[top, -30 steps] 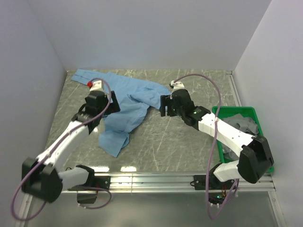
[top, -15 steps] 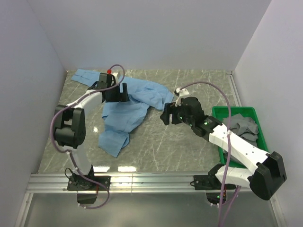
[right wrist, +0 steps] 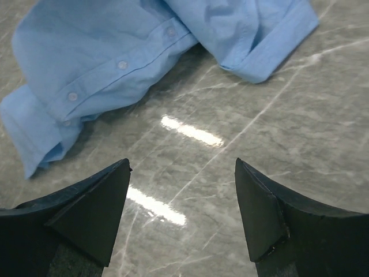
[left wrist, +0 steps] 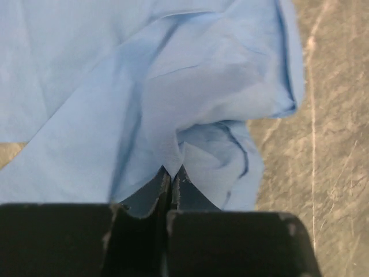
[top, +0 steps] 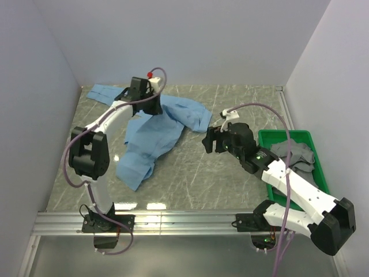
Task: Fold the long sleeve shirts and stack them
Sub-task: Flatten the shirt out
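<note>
Left claw (left wrist: 171, 174) advanced, pinching soft rumpled shirt (left wrist: 173, 86)

Light blue long sleeve shirt (top: 153, 135) lies crumpled and unfolded.

One light blue shirt (top: 153, 138) lay on one table (top: 230, 179). One green bin (top: 285, 133) held grey cloth (top: 297, 154), pieces not countable. Two arms: left arm (top: 112, 118), right arm (top: 300, 187). Two grippers: left gripper (left wrist: 172, 176), right gripper (right wrist: 183, 166)

A plain light-blue shirt (top: 153, 135) on a grey, white-veined table (top: 202, 173); at right, a green bin (top: 277, 134) holding grey cloth (top: 300, 153).
</note>
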